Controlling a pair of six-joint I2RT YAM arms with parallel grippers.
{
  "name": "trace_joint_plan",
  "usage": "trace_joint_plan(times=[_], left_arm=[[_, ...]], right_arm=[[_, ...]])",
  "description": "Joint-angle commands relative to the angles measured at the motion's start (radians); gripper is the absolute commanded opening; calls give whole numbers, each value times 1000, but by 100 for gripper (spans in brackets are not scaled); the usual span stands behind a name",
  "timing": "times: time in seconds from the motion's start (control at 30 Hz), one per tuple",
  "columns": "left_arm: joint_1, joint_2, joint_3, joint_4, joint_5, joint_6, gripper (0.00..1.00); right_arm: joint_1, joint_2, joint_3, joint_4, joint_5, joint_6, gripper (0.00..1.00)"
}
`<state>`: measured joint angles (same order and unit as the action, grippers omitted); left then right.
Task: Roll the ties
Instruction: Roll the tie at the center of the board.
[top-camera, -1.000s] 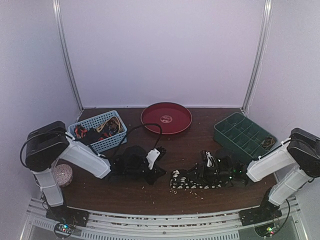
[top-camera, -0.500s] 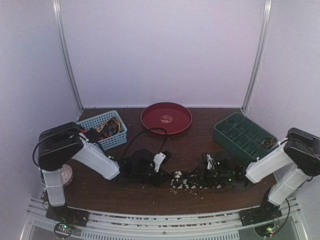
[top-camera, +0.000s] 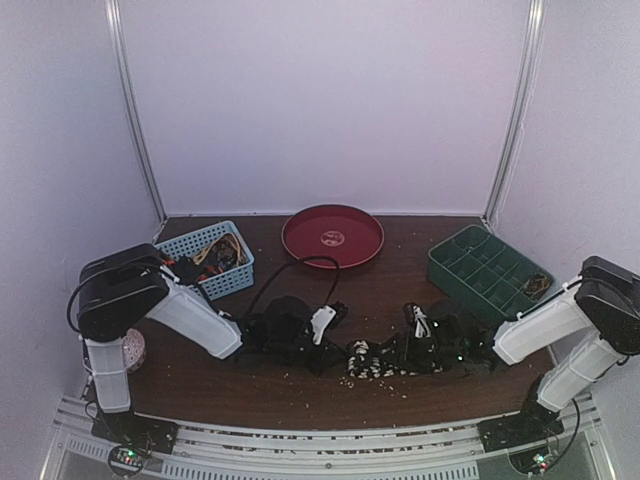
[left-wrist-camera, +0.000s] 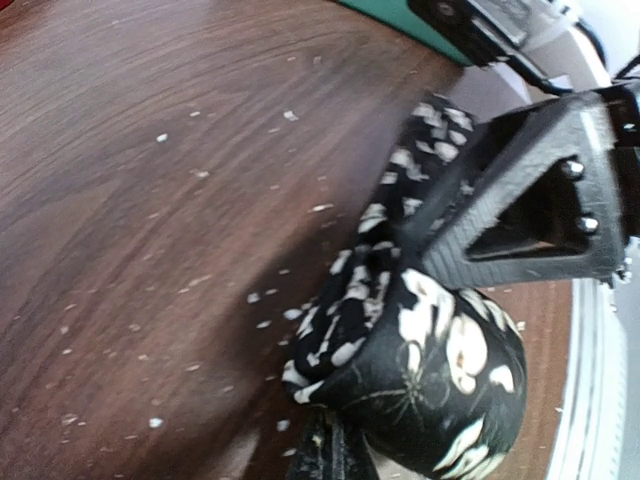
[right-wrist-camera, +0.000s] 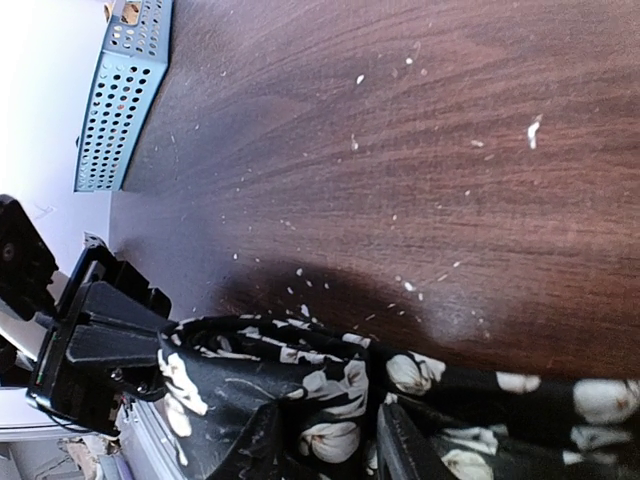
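1. Black cloth with pale blossoms, the black floral tie (left-wrist-camera: 430, 385) lies on the brown wooden table (top-camera: 300, 395). It sits just toward six o'clock of the table's middle, between the two arms.
2. One end of it is curled into a fat loop at the left gripper (left-wrist-camera: 322, 452). That gripper's fingers are pressed fully together and pinch the fabric at their tips.
3. From that loop the rest of the strip runs toward three o'clock on the table, to the right gripper (right-wrist-camera: 330, 445).
4. The right gripper's fingers stand partly apart, one on each side of the strip, and clamp a bunched fold of it.
5. The two grippers are near each other, almost tip to tip, with only a short stretch of the tie between them.
6. Pale crumbs (right-wrist-camera: 533, 130) are scattered over the wood around the tie.
7. At ten o'clock a blue basket (top-camera: 232, 277) holds other ties (top-camera: 210, 255), dark and orange, in a heap.
8. A red round tray (top-camera: 370, 240) sits at twelve o'clock and a green compartment tray (top-camera: 450, 268) at two o'clock.
9. A speckled ball (top-camera: 132, 350) rests at eight o'clock, partly hidden behind the left arm.
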<state>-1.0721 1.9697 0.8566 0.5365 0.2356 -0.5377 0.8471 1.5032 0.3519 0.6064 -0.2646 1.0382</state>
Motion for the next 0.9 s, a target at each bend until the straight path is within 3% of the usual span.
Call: trace_joint_plan(times=[0.0, 0.47, 0.7, 0.87], left_arm=[[-3, 4, 22, 118, 106, -13, 0], [-3, 14, 81, 82, 112, -9, 0], [-3, 33, 106, 75, 122, -16, 0], [-5, 36, 114, 72, 123, -20, 0]], right_arm=[[5, -31, 12, -119, 65, -72, 33], [6, -102, 59, -290, 220, -191, 28], [4, -174, 86, -400, 323, -220, 38], [4, -259, 86, -447, 340, -225, 39]])
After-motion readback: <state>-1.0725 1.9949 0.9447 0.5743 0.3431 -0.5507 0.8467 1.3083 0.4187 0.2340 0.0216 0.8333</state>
